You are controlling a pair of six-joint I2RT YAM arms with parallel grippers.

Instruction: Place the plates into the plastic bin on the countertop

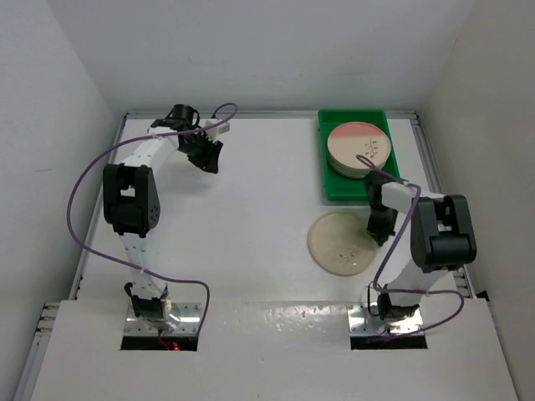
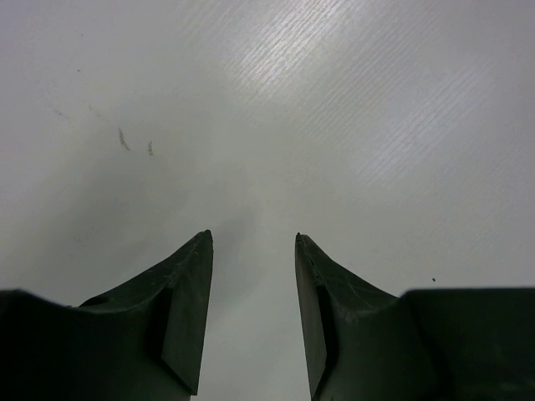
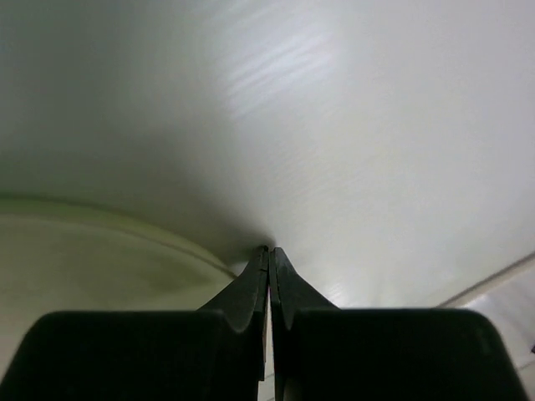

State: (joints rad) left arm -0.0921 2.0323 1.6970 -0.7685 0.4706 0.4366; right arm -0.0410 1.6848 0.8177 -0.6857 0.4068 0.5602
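Note:
A stack of cream plates (image 1: 359, 149), the top one with a pink segment, lies in the green plastic bin (image 1: 332, 185) at the back right. One more cream plate (image 1: 337, 242) lies flat on the white countertop (image 1: 259, 209) in front of the bin. My right gripper (image 1: 381, 237) is shut and empty, its tips down at the countertop just beside that plate's right rim. In the right wrist view the gripper (image 3: 269, 249) is shut and the plate (image 3: 84, 267) lies to its left. My left gripper (image 1: 209, 159) is open and empty at the back left, over bare countertop (image 2: 253, 238).
White walls close in the countertop on the left, back and right. The right arm's body (image 1: 439, 234) stands close to the right wall. A purple cable (image 1: 84, 192) loops off the left arm.

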